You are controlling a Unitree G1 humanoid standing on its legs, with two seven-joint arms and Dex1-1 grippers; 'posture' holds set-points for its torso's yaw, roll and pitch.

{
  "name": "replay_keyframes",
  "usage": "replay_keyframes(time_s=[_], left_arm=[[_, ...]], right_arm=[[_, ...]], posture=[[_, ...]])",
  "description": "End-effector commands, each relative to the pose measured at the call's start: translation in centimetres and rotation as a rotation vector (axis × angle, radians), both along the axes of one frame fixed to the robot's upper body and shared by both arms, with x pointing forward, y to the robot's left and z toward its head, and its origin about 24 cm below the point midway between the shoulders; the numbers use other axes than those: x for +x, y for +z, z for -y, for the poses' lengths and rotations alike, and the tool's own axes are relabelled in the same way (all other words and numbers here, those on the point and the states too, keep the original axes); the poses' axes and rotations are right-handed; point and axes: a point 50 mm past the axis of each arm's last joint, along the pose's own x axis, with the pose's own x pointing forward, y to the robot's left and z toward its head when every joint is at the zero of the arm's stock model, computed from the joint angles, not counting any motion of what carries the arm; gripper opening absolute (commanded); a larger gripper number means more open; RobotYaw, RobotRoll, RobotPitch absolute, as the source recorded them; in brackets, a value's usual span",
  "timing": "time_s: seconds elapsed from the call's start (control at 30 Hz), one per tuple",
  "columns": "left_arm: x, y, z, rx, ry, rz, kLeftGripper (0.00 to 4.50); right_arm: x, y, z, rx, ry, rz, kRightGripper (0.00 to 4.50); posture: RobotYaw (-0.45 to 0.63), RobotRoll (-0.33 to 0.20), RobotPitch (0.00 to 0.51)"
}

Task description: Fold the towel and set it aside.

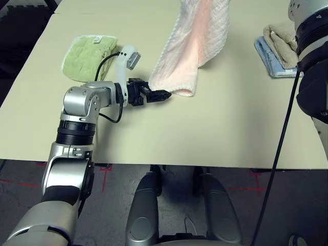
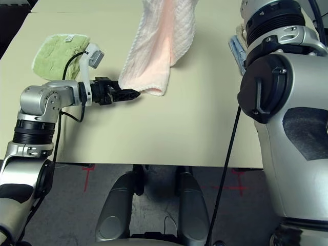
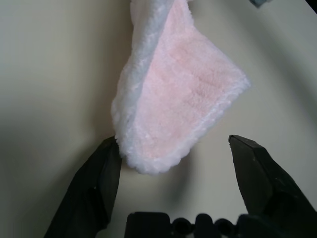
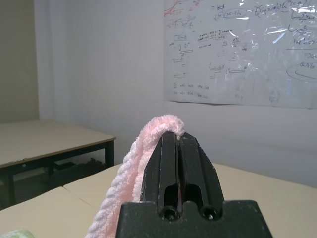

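Our right jaws point(image 4: 179, 136) pinch the soft, light, floppy towel point(image 1: 192, 51), which hangs at twelve o'clock over the table point(image 1: 230, 138), so our spread left jaws point(image 3: 174, 141) should grab its low corner.

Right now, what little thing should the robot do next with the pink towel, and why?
Probably close the left claw gently on the towel's low corner: that claw is open, with the corner between its fingers, while the right claw already pinches the towel up high.
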Motion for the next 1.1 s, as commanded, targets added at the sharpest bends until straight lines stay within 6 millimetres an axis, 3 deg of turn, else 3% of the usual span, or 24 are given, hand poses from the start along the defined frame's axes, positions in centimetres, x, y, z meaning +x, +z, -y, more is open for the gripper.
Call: replay_keyframes(time_s=[0.03,0.3,0.47,0.7,0.9,1.0,1.1], left_arm=[[0.2,-0.1,-0.8,-0.027,0.038,-0.023,3.21],[0.9,0.9,-0.9,-0.096,0.07,-0.022,0.03],[0.3,0.4,-1.2,-0.067,0.029,-0.076,0.03],[0.3,0.1,-3.2,0.051,0.044,-0.061,0.03],[2.0,2.7,-6.5,0.224,0.199,0.185,0.03],[2.5,5.1,-7.9,0.27,0.311,0.344,0.03],[2.8,6.7,-8.4,0.271,0.373,0.446,0.03]], right_arm=[[-1.5,2.3,1.1,0.02,-0.026,0.097,0.0],[-1.7,2.7,1.0,0.006,-0.024,0.108,0.0],[-1.7,2.7,1.3,0.006,-0.04,0.107,0.0],[-1.2,1.7,2.5,0.0,-0.104,0.07,0.0],[-0.7,-1.0,7.4,0.012,-0.244,-0.01,0.0],[-0.5,-4.0,10.7,0.013,-0.297,-0.097,0.0],[-0.2,-7.1,12.4,-0.006,-0.278,-0.189,0.0]], posture=[[0.05,0.0,0.357],[0.04,0.0,0.357],[0.03,0.0,0.36],[0.04,0.0,0.359],[0.05,0.0,0.342],[0.05,0.0,0.338],[0.06,0.0,0.338]])
